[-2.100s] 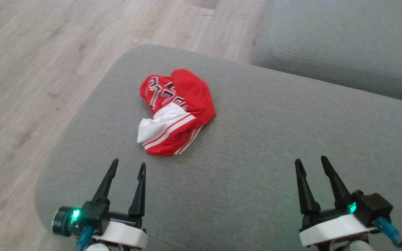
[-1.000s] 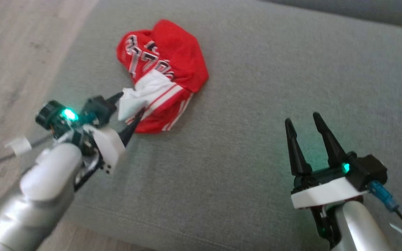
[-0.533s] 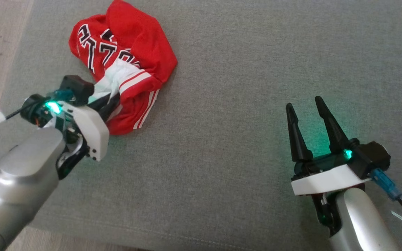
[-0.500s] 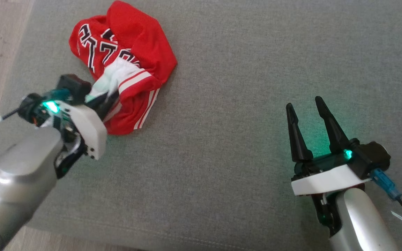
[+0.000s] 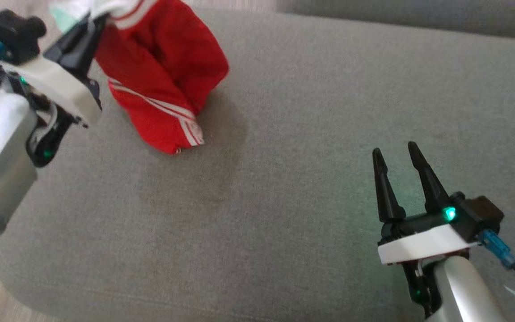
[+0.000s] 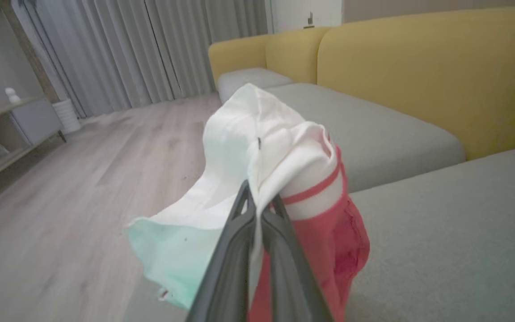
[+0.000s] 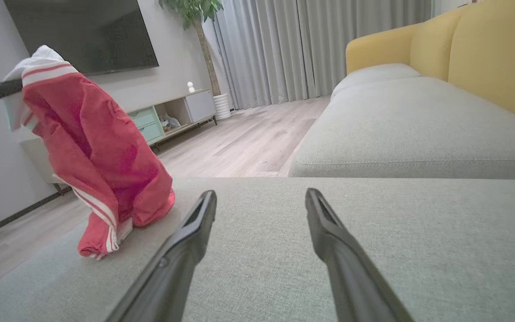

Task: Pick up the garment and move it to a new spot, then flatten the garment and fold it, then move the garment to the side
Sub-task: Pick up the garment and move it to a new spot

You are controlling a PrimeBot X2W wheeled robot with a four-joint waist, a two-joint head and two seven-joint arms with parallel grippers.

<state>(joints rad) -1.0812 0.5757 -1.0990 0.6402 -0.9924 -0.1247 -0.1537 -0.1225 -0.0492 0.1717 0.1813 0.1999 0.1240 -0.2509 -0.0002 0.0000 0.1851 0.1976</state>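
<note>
clenching garment (image 6: 275,147) by white hem, left jaws, right wrist view shows tip touching cushion (image 7: 436,223), right jaws released

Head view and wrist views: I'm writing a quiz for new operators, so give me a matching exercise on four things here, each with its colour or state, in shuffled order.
Things
1. left gripper
2. right gripper
3. garment
4. sofa backrest

Colour or state
A. yellow
B. open, holding nothing
C. red with white stripes, hanging, lower end on the grey cushion
D. shut on the garment's white edge

Pairs: 1-D, 2-B, 3-C, 4-A
</note>
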